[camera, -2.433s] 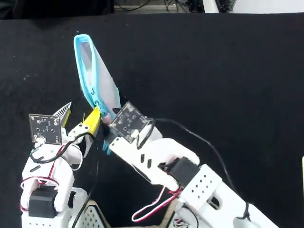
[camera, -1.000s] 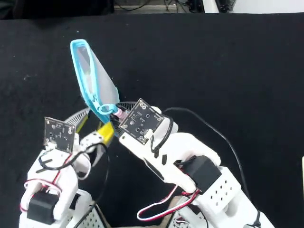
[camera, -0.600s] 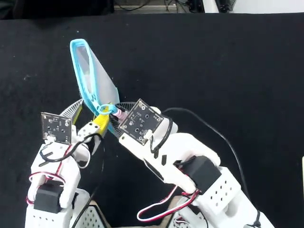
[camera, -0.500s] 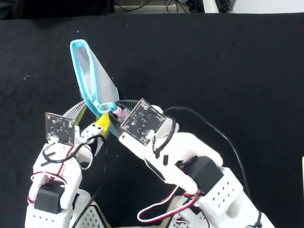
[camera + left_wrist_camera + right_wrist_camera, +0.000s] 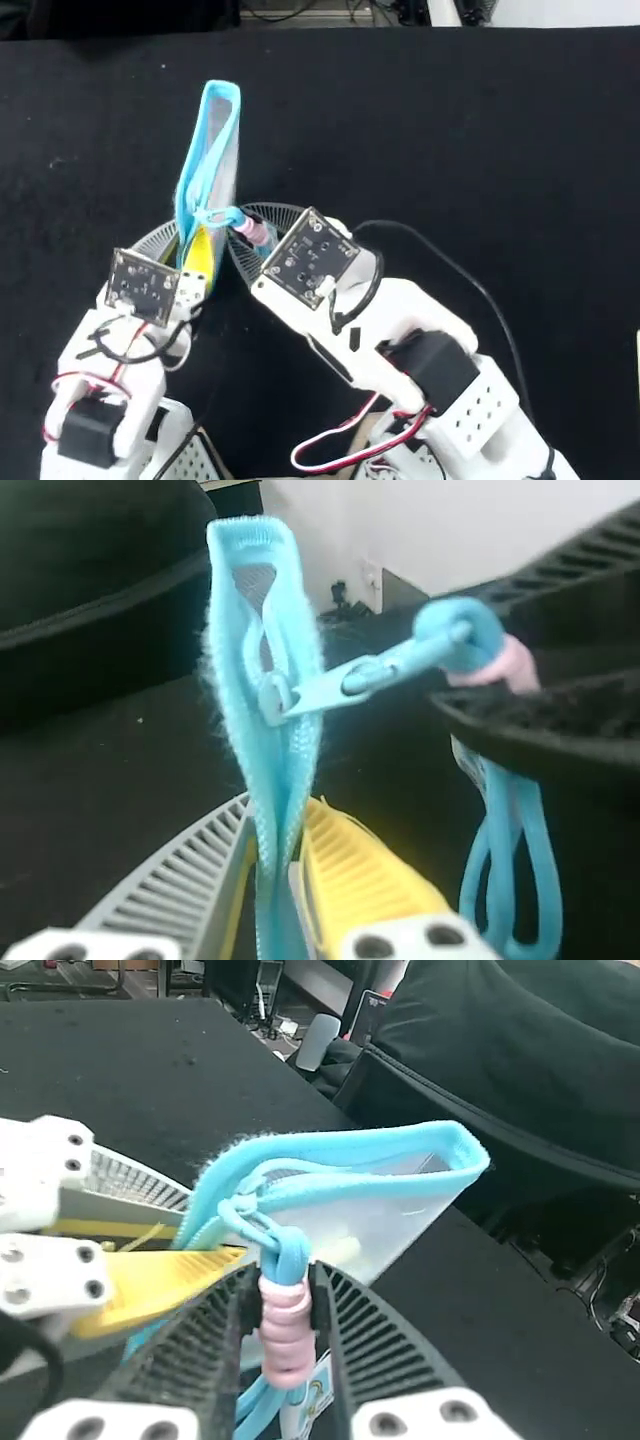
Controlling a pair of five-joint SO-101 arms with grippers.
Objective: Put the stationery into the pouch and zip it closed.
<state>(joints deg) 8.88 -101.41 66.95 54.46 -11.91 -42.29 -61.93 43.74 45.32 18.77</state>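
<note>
The pouch (image 5: 215, 150), translucent with a light blue zip edge, is held up in the air above the black table. My left gripper (image 5: 190, 245) is shut on its near end, the blue edge (image 5: 262, 610) pinched between the grey finger and the yellow finger (image 5: 350, 870). A blue zipper pull (image 5: 370, 672) runs from the slider to a pink bead (image 5: 510, 665). My right gripper (image 5: 245, 225) is shut on that bead (image 5: 285, 1335), right beside the left one. In the right wrist view the pouch (image 5: 370, 1200) lies just beyond my right gripper (image 5: 287, 1310). Something pale (image 5: 335, 1250) shows through the pouch's side.
The black table (image 5: 480, 150) stretches wide to the right and far side of the pouch. A black cable (image 5: 440, 290) loops over the right arm. Clutter lies past the table's far edge (image 5: 330, 15).
The pouch has swung from leaning left to nearly upright, its top now further right. The left gripper has risen and shut on the pouch's near end. The right gripper kept the bead.
</note>
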